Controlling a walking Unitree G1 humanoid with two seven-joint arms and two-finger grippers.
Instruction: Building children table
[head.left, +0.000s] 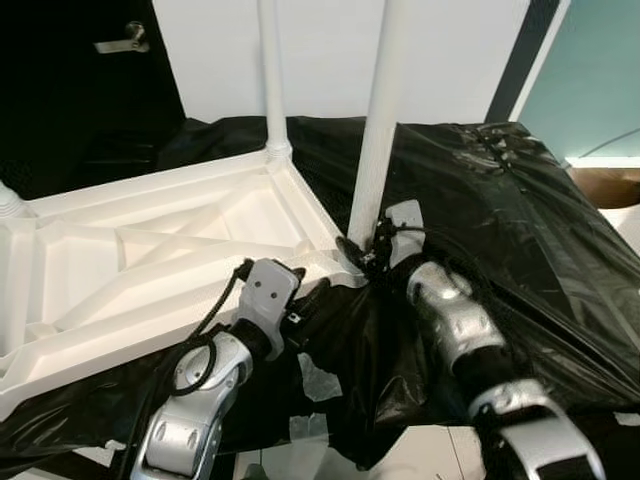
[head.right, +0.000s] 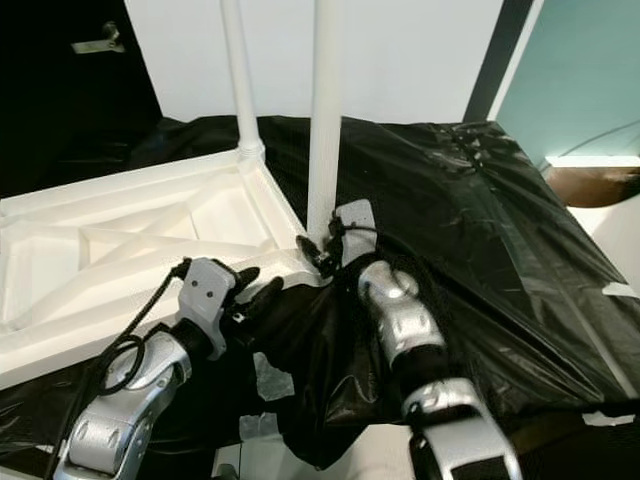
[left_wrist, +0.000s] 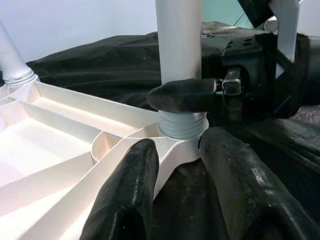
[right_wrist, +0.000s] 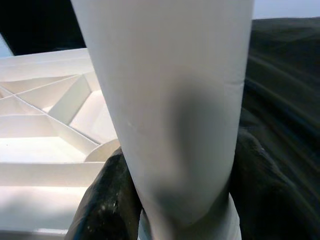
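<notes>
A white plastic table top (head.left: 150, 250) lies upside down on a black plastic sheet (head.left: 500, 200). Two white legs stand upright in its corners: the far leg (head.left: 272, 80) and the near leg (head.left: 378, 120). My right gripper (head.left: 368, 250) is shut on the near leg just above its threaded socket (left_wrist: 182, 125); in the right wrist view its black fingers (right_wrist: 105, 200) hug both sides of the leg (right_wrist: 170, 100). My left gripper (left_wrist: 177, 150) is open, and its fingers (left_wrist: 130, 190) straddle the table top's near corner right below that socket.
A third leg's base (head.left: 8, 200) shows at the far left corner. Behind stand a dark door with a handle (head.left: 125, 42) and a white wall. A teal panel (head.left: 590, 80) and a brown box (head.left: 605, 185) are at the right. Crumpled sheet folds lie between my arms.
</notes>
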